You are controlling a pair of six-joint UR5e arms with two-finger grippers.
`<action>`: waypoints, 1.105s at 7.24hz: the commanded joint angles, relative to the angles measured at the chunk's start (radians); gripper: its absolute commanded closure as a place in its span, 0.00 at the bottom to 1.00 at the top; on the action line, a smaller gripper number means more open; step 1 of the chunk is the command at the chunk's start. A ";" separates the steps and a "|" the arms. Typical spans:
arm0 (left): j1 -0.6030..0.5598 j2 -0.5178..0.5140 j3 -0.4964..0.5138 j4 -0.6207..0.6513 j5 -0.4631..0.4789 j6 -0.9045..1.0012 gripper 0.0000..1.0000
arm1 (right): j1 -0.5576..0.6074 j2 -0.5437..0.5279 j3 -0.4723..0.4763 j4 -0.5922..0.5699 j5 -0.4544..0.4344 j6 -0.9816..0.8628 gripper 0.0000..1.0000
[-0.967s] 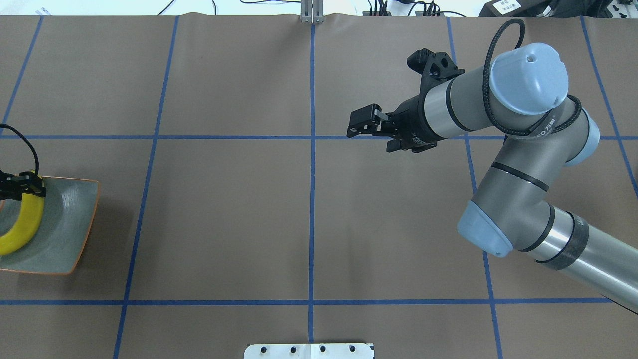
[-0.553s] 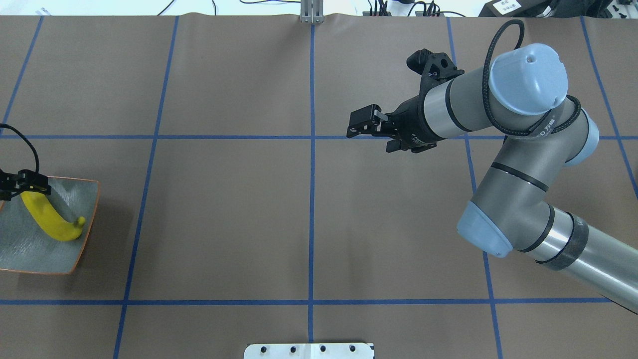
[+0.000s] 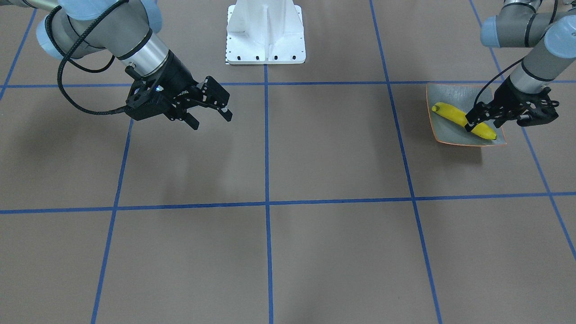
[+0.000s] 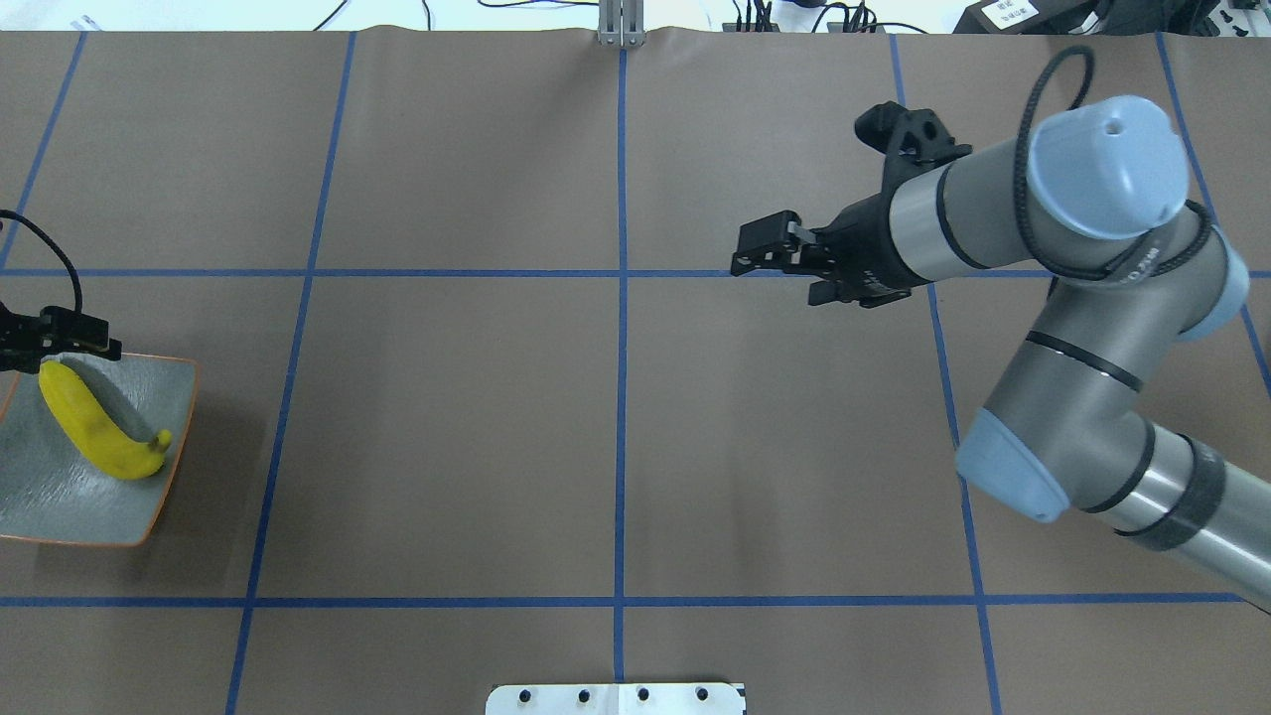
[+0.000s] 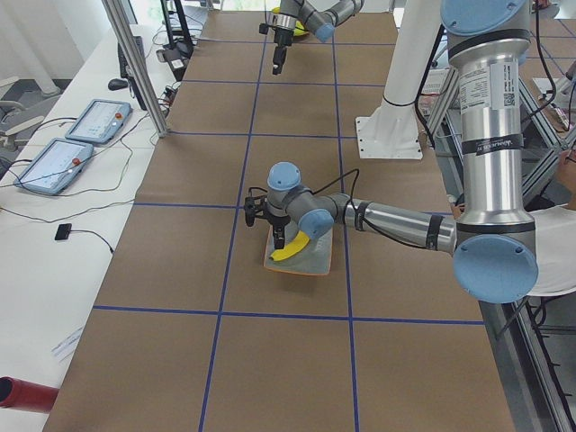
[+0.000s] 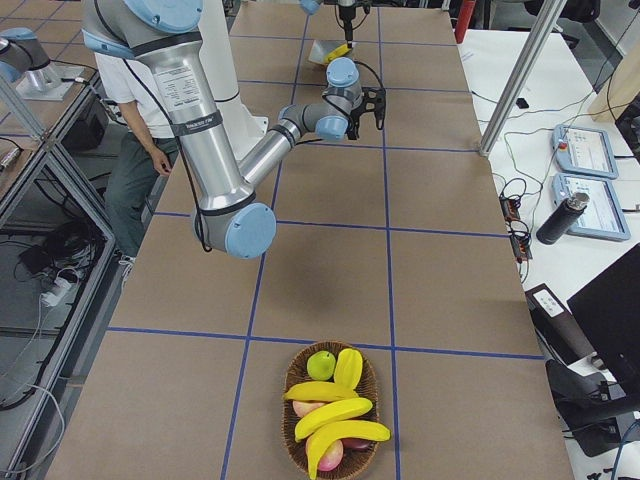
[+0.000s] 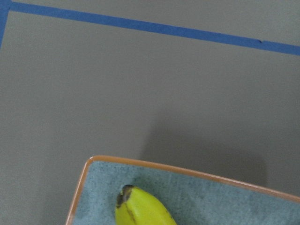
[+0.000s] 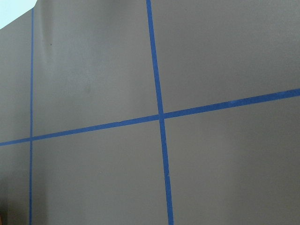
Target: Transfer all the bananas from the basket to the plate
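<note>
The square grey-green plate [image 4: 60, 497] with an orange rim sits at the table's far left in the overhead view, but at the right in the front-facing view [image 3: 450, 131]. One yellow banana [image 4: 94, 432] lies on it, free of the fingers. My left gripper [image 4: 60, 343] hovers open just over the banana's far end [image 3: 482, 121]. The left wrist view shows the banana's tip [image 7: 140, 208] and the plate's rim [image 7: 187, 172]. My right gripper [image 4: 740, 260] is open and empty above bare table [image 3: 211, 114]. The wicker basket [image 6: 290, 440] holds several bananas [image 6: 335, 412] at the table's right end.
A green fruit [image 6: 320, 363] and reddish fruit also lie in the basket. The white base mount [image 3: 265, 31] stands at the robot's side of the table. A person [image 6: 140, 150] stands beside the robot. Blue tape lines cross the brown table.
My left gripper has let go of the banana, which swung round and now lies on the plate. That gripper has drawn back slightly. My right arm has shifted right in the overhead view.
</note>
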 commanded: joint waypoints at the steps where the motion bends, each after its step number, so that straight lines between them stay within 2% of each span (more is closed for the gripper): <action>1: -0.084 -0.050 -0.025 0.002 -0.109 -0.011 0.00 | 0.117 -0.190 0.045 0.008 0.013 -0.104 0.00; 4: -0.085 -0.057 -0.030 0.002 -0.109 -0.014 0.00 | 0.383 -0.334 -0.081 0.003 0.117 -0.477 0.00; 6: -0.083 -0.064 -0.028 0.002 -0.109 -0.015 0.00 | 0.602 -0.381 -0.208 -0.005 0.251 -0.756 0.00; 8: -0.083 -0.066 -0.028 0.002 -0.108 -0.017 0.00 | 0.699 -0.432 -0.292 0.000 0.249 -0.932 0.00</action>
